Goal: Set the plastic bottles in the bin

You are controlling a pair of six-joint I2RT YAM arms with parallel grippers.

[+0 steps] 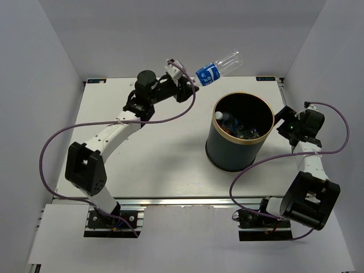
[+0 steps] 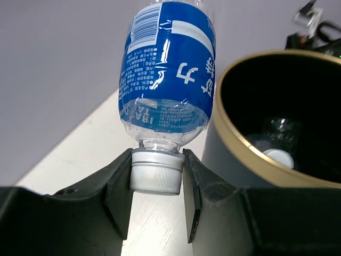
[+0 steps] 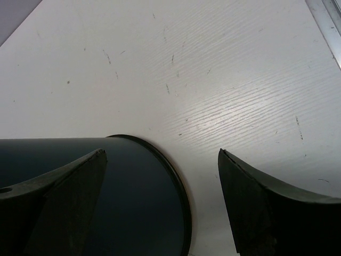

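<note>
My left gripper (image 1: 190, 84) is shut on the white cap of a clear bottle with a blue label (image 1: 218, 67) and holds it in the air, just left of and behind the bin (image 1: 211, 149). In the left wrist view the cap sits between both pads (image 2: 190, 181) and the blue-labelled bottle (image 2: 170, 74) points away, with the bin's gold rim (image 2: 250, 144) to its right. The bin is a black bucket with other bottles (image 1: 234, 126) inside; which ones I cannot tell. My right gripper (image 1: 281, 118) is open and empty beside the bin's right wall (image 3: 106, 197).
White walls close in the table on the left, back and right. A metal rail (image 1: 170, 200) runs along the near edge. Purple cables (image 1: 57, 142) loop off both arms.
</note>
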